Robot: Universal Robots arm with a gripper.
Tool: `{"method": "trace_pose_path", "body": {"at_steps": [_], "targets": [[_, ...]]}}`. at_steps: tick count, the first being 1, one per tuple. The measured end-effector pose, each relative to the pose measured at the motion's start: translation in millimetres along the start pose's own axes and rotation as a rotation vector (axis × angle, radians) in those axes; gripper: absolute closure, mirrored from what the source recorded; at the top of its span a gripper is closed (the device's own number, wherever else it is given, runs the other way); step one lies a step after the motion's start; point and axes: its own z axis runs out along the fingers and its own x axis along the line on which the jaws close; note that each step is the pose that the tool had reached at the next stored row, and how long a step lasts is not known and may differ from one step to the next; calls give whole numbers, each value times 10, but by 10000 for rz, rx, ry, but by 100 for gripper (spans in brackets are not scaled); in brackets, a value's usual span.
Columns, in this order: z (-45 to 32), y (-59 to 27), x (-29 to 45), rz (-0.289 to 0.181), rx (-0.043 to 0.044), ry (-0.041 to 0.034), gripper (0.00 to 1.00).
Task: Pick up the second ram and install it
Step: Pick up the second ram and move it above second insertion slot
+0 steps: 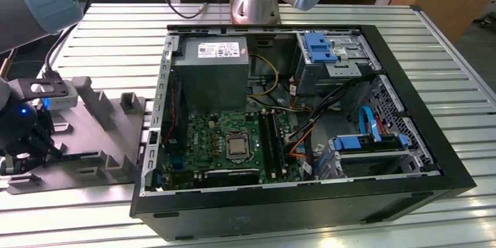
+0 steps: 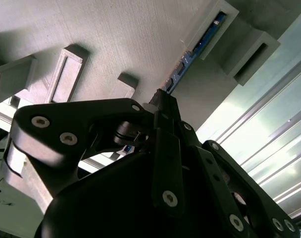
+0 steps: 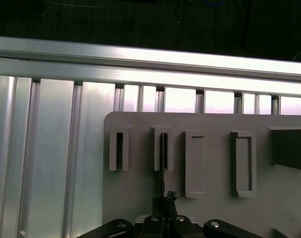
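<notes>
Exterior view: hand (image 1: 32, 150) sits low at the exterior view's left, over the grey tray (image 1: 104, 143) on the slatted worktop (image 1: 116, 45). Open PC case (image 1: 403, 161) is beyond the tray from the hand. Second wrist view: fingers (image 2: 166, 144) pinched narrow onto the second ram (image 2: 202, 39). The stick stands on edge in a tray slot (image 2: 225, 10), running straight out from the fingertips.

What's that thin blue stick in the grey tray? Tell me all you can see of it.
The ram is a thin, flat dark-blue circuit stick. It stands on edge in a slotted holder of the grey tray, not yet lifted. The gripper is at its near end; whether it grips is unclear.
</notes>
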Motion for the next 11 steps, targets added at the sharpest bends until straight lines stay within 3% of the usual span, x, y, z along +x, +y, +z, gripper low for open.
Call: {"method": "trace_pose_path", "body": {"at_steps": [7,11], "targets": [[0,0,0,179,15,-9,89],[-47,2,-3,180,14,-7,89]]}}
